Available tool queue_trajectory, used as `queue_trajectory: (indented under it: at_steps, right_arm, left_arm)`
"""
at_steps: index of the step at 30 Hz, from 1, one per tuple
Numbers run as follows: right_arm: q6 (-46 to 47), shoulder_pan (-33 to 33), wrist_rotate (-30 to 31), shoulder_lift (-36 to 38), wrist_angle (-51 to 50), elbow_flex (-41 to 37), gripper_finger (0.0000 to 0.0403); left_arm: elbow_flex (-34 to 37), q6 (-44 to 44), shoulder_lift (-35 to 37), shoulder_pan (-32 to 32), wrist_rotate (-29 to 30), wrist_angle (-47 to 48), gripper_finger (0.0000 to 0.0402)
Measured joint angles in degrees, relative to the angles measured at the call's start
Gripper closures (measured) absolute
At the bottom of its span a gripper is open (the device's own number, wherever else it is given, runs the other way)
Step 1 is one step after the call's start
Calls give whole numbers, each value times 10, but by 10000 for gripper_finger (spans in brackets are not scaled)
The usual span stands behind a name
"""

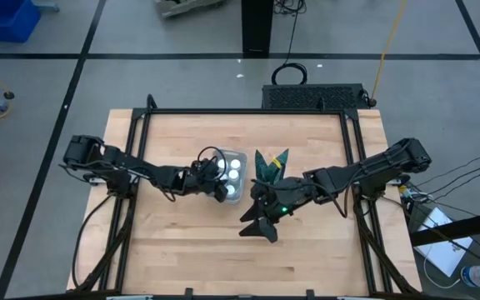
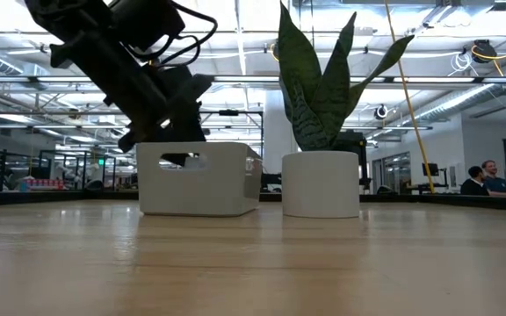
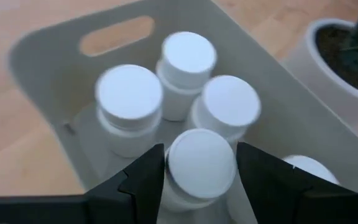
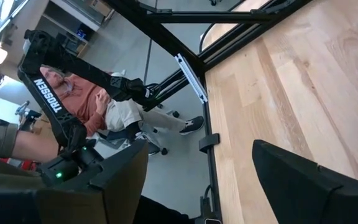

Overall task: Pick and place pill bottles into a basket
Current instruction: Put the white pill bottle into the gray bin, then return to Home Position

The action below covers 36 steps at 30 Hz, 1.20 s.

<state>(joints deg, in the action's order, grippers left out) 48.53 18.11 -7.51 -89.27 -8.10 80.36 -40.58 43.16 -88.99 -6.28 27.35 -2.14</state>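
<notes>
The pale grey basket stands at the table's middle, left of a potted plant. In the left wrist view the basket holds several white pill bottles, standing upright with caps up: three free ones, and a fourth half hidden behind a finger. My left gripper reaches into the basket from the left and is half open around one more bottle. My right gripper is open and empty over the bare table, near of the plant. My left gripper is letting go of the bottle, its cap still between the two fingers. The fingers come from above, slanting down from the table's left. The bottle is upright inside the basket, close beside the others. Its base is hidden, so I cannot tell whether it stands on the floor.
A white pot with a green spiky plant stands right beside the basket's right wall; it also shows in the low view. Bare wood lies near and left of the basket. People sit in the room beyond the table.
</notes>
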Motion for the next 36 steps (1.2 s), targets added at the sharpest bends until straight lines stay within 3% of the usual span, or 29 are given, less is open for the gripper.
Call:
queue_trajectory:
  at_steps: [9, 14, 19, 25, 30, 33, 36]
  right_arm:
    - [-11, 0, 3, 0, 1, 0, 124]
    - [-12, 0, 3, 0, 3, 0, 124]
    - [-24, 0, 23, 0, 33, 0, 124]
    - [-86, 0, 44, 2, 80, 0, 124]
    - [17, 0, 57, -2, 53, -1, 139]
    - [20, 0, 77, -7, 68, 0, 160]
    - [-50, 3, 113, -5, 89, 0, 224]
  left_arm:
    - [0, 16, 4, -2, -28, -14, 164]
    - [0, 34, 28, -1, -42, 19, 168]
    - [-2, 43, 98, -3, -46, 56, 211]
    - [-5, -4, 230, -23, -42, 60, 297]
    - [-5, -36, 345, -56, -88, 44, 389]
    - [-4, -46, 405, -78, -93, 28, 387]
    - [-3, -69, 457, -94, -93, 30, 379]
